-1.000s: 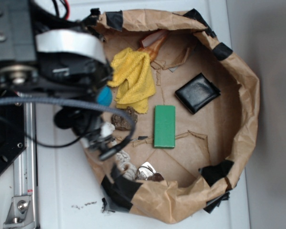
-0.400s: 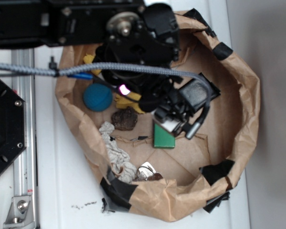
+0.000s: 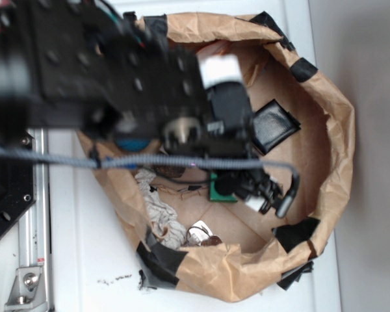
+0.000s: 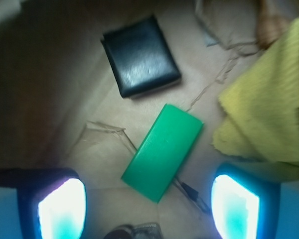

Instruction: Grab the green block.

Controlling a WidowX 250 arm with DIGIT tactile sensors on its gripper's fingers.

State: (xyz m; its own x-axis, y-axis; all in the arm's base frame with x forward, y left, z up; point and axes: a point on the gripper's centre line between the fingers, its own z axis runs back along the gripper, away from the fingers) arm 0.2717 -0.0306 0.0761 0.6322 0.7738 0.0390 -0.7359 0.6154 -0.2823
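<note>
The green block [image 4: 163, 152] lies flat and slanted on the brown paper floor of the bag, bright and plain. In the wrist view it sits just beyond the gap between my two glowing fingers [image 4: 62, 206], which stand wide apart with nothing between them. My gripper [image 4: 148, 206] is open and hovers above the floor, clear of the block. From outside, the arm covers most of the green block [image 3: 221, 194]; only its near end shows, just left of the gripper [image 3: 268, 198].
A black wallet [image 4: 141, 56] lies past the block, a yellow cloth [image 4: 269, 109] to its right. The crumpled paper bag wall [image 3: 338, 130] rings everything. Grey crumpled paper [image 3: 159, 211] and a small metal piece [image 3: 198, 233] sit at the near side.
The arm has swung from the bag's left edge across to its middle, and the gripper has moved down and right, now beside the block's near end.
</note>
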